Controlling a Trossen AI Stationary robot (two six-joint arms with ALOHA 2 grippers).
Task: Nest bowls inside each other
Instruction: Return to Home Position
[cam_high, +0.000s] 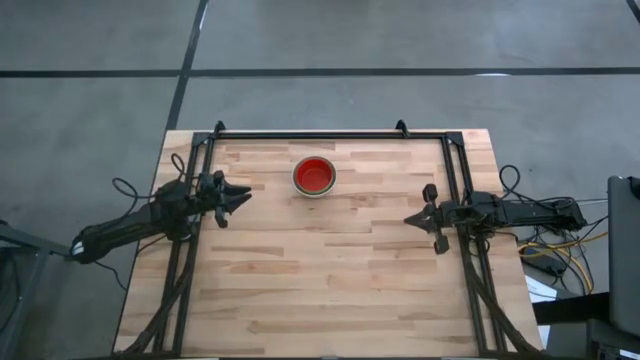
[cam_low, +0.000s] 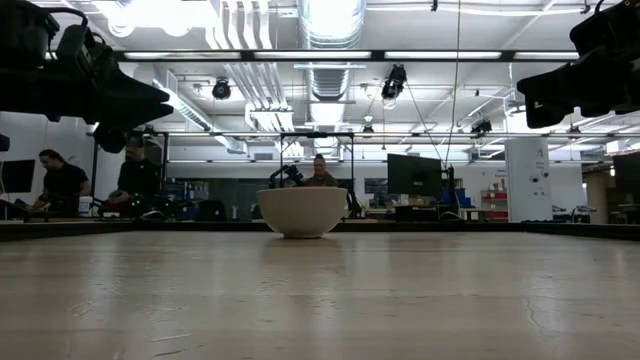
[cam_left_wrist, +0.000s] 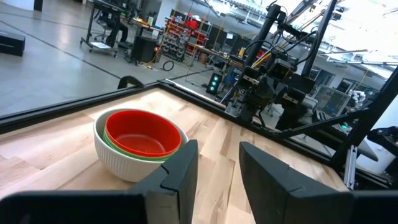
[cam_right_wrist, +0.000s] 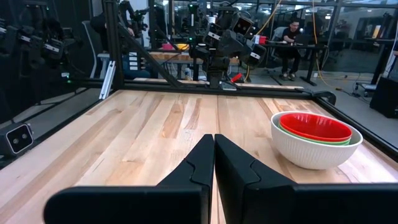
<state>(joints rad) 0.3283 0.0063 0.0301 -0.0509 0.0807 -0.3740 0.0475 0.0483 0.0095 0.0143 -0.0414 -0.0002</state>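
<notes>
L tool (cam_high: 238, 197) open, R tool (cam_high: 412, 218) shut, both raised.

No legible text, label, brand, number or sign in any of the views.

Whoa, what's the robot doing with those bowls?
Nothing is being held right now. The bowls sit nested in one stack on the wooden table. The red bowl is on top, a green bowl shows its rim beneath it, and the white bowl is outermost. The left claw is open and empty, the right claw is shut and empty. Both are well clear of the stack.
</notes>
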